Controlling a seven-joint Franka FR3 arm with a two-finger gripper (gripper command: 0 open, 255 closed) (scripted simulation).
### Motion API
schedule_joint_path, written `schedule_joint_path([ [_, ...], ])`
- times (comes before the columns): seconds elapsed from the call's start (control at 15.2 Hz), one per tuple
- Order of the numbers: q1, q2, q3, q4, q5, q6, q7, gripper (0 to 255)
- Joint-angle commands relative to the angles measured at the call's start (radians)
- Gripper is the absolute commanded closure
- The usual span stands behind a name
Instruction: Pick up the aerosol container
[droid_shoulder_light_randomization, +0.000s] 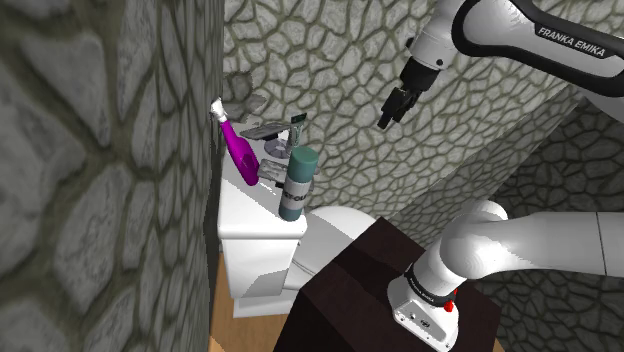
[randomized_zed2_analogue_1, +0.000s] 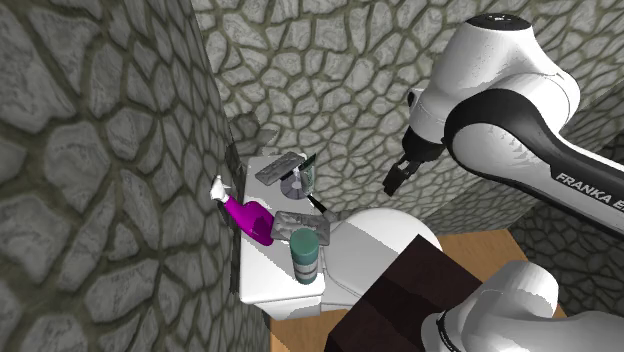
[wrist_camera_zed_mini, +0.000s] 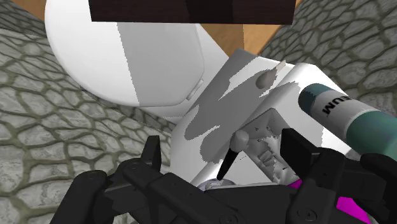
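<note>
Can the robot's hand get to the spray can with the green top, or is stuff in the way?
Probably yes. The open gripper hangs in the air, and nothing sits between it and the can, which stands upright at the edge of the toilet tank. The purple bottle stands aside.

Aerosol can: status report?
Gripper open, empty, in the air. Aerosol can upright on toilet tank, unheld. Purple spray bottle close beside it.
</note>
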Motion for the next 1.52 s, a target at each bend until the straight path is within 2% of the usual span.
schedule_joint_path([
  [0.0, 0.0, 0.0, 0.0, 0.0, 0.0, 0.0, 0.0, 0],
  [0.73, 0.078, 0.179, 0.233, 0.07, 0.115, 0.087, 0.223, 0],
  [1.25, 0.109, 0.379, 0.398, 0.202, 0.139, 0.144, 0.388, 0],
  [1.45, 0.111, 0.378, 0.401, 0.174, 0.142, 0.171, 0.388, 0],
])
